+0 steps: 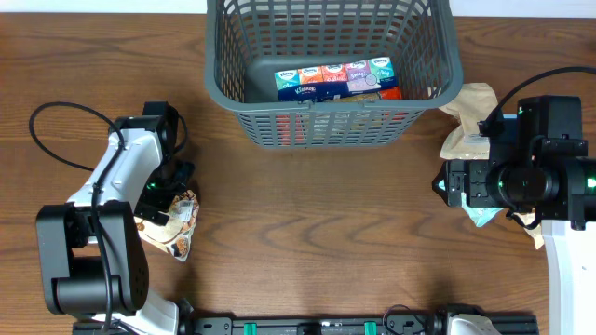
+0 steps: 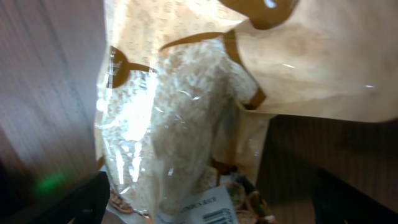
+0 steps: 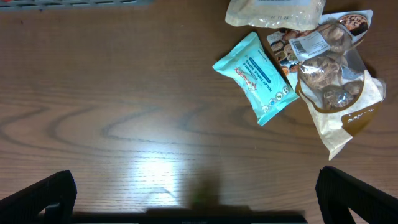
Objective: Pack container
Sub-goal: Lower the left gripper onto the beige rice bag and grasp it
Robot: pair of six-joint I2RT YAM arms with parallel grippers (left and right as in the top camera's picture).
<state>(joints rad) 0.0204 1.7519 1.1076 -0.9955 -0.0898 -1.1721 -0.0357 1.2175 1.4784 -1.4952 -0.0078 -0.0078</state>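
While the large dark grey slotted plastic basket [image 1: 279, 107] stands at the far middle of the brown wooden desk [image 1: 307, 223], holding colourful tissue packs [image 1: 335, 79], the left fingers [image 2: 68, 205] are spread wide, close over a clear packet of pale grains [image 2: 174, 124]; the right fingers [image 3: 37, 199] gape wide above bare wood, with a flat teal packet [image 3: 255, 78] and a clear brown-trimmed snack bag [image 3: 333, 87] lying near, apart from them

One grey basket [image 1: 331, 102], one tissue multipack [image 1: 335, 79], one teal packet [image 3: 255, 78], two robot arms [image 1: 102, 214]
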